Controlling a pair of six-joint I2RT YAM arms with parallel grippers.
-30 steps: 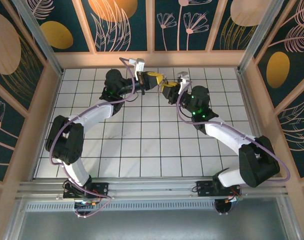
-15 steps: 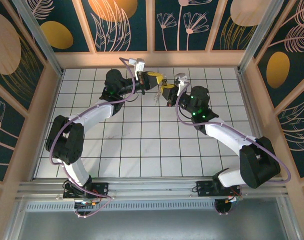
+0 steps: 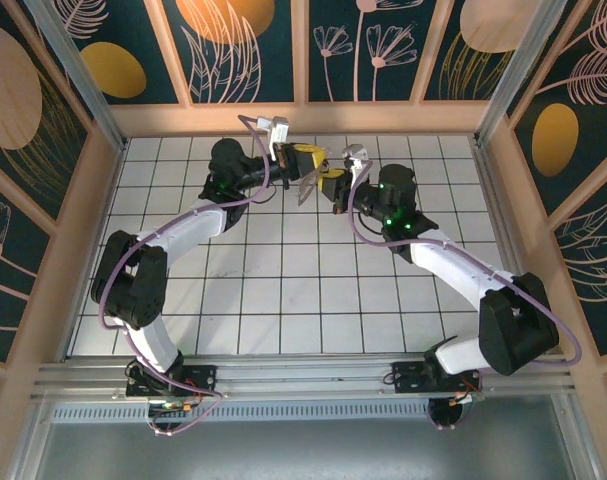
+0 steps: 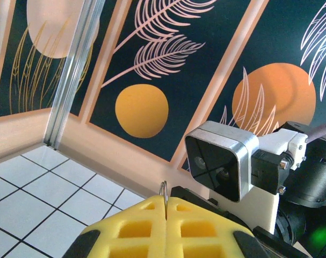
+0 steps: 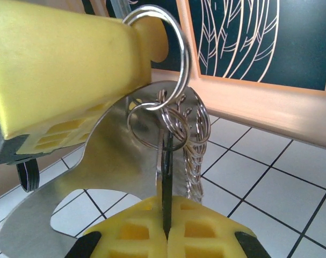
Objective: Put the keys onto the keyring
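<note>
My left gripper [image 3: 305, 158] is raised over the far middle of the floor, its yellow fingers [image 4: 136, 226] shut on the keyring's big metal ring [image 4: 164, 189]. From that ring [image 5: 176, 51] hang several smaller rings [image 5: 197, 134] and the keyring's flat silvery-beige fob [image 5: 111, 161]. The fob [image 3: 308, 188] dangles between the two grippers. My right gripper [image 3: 331, 183] faces the left one, close to it. Its pads [image 5: 136, 231] are shut on a thin dark key [image 5: 166, 183], seen edge-on. The key's top reaches into one small ring [image 5: 152, 129].
The white tiled floor [image 3: 283, 290] lies under both raised grippers. A wooden rim and painted wall panels [image 3: 303, 118] stand just behind them. The right wrist's camera housing [image 4: 222, 158] sits right in front of the left fingers.
My right gripper has crept slightly left towards the left gripper. The hanging fob has swung and turned its flat face to the top camera. The left arm has held still.
</note>
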